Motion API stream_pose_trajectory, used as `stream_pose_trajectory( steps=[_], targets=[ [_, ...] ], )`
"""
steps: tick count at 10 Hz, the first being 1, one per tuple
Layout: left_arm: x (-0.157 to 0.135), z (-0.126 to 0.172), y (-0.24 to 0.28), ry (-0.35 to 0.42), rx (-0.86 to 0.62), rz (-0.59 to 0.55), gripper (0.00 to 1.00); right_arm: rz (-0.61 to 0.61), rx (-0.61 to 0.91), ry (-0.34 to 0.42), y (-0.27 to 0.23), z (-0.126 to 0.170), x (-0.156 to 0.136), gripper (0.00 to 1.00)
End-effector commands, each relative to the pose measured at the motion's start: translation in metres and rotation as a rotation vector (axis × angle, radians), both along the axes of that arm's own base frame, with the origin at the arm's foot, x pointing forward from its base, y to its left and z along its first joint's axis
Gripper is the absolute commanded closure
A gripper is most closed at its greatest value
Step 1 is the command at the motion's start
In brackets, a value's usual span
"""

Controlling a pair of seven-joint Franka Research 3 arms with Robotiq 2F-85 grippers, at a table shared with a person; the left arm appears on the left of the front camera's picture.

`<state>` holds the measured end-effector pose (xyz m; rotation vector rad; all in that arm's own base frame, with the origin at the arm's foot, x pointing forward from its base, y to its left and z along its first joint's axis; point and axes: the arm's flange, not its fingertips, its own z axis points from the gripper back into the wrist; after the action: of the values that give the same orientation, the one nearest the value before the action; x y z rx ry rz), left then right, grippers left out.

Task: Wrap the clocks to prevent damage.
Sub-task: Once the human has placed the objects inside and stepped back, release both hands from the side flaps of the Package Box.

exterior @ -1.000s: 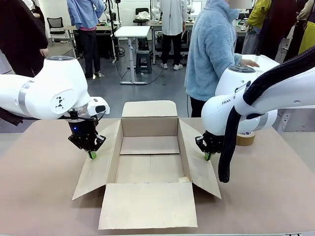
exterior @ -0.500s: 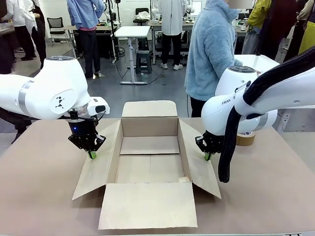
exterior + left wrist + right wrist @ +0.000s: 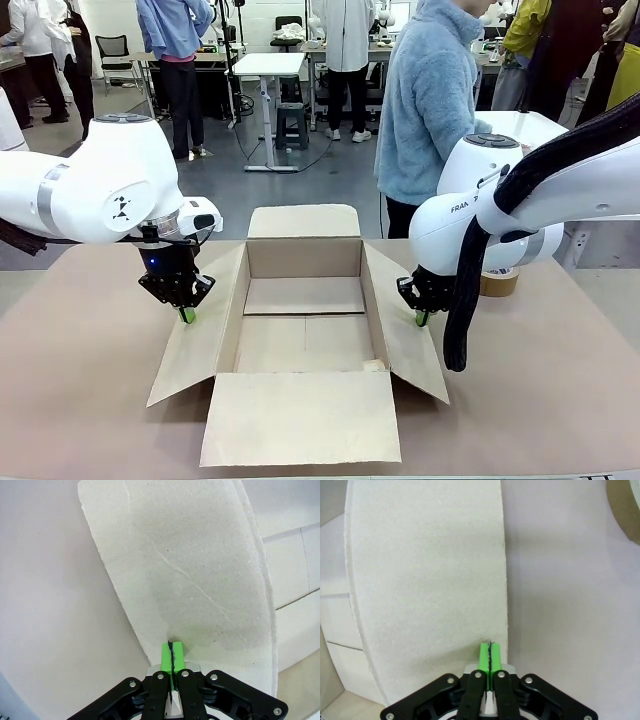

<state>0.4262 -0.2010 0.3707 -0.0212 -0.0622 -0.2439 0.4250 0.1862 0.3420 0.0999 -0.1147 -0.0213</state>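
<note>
Under the left claw (image 3: 187,315) tip sits the left side flap (image 3: 200,350) of the cardboard box (image 3: 305,258); under the right claw (image 3: 421,319) tip, the right side flap (image 3: 410,350). Both claws are fully closed, with nothing between the jaws. Left wrist view: green pads (image 3: 166,657) flat together, tips on the flap face near its outer edge, table (image 3: 45,605) just outboard of the tip. Right wrist view matches: pads (image 3: 484,657) together, tip on the flap close beside its outer edge.

We read this as a hold-open, not a grasp. Closed fingers make a stiff, narrow poker. Pressing on each flap splays it outward and pins the box against sliding. Between the two claws the box mouth stands wide, with the far and near flaps turned out too. That gives access from the far side, where a person (image 3: 430,120) in a light blue fleece stands side-on, beyond the right claw.

Clocks: we cannot tell where they are. The box floor between the claws is plain cardboard as far as we can see. A brown tape roll (image 3: 499,283) lies on the table behind the right claw, outboard of the box.

Our guess: nothing is packed yet and we're the fixture. Risks: too much push creases a flap, and a tip sliding off the edge lets the flap spring up.
</note>
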Motion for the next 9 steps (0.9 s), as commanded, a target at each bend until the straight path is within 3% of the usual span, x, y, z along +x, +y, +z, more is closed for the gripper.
stream_pose_trajectory(
  steps=[1, 9],
  targets=[
    [0.0001, 0.0005, 0.0004, -0.004, 0.008, -0.006, 0.99, -0.007, -0.005, 0.003, 0.0024, -0.0021, -0.0009, 0.99],
    [0.0001, 0.0005, 0.0004, -0.004, 0.008, -0.006, 0.99, -0.007, -0.005, 0.003, 0.0024, -0.0021, -0.0009, 0.99]
  ],
)
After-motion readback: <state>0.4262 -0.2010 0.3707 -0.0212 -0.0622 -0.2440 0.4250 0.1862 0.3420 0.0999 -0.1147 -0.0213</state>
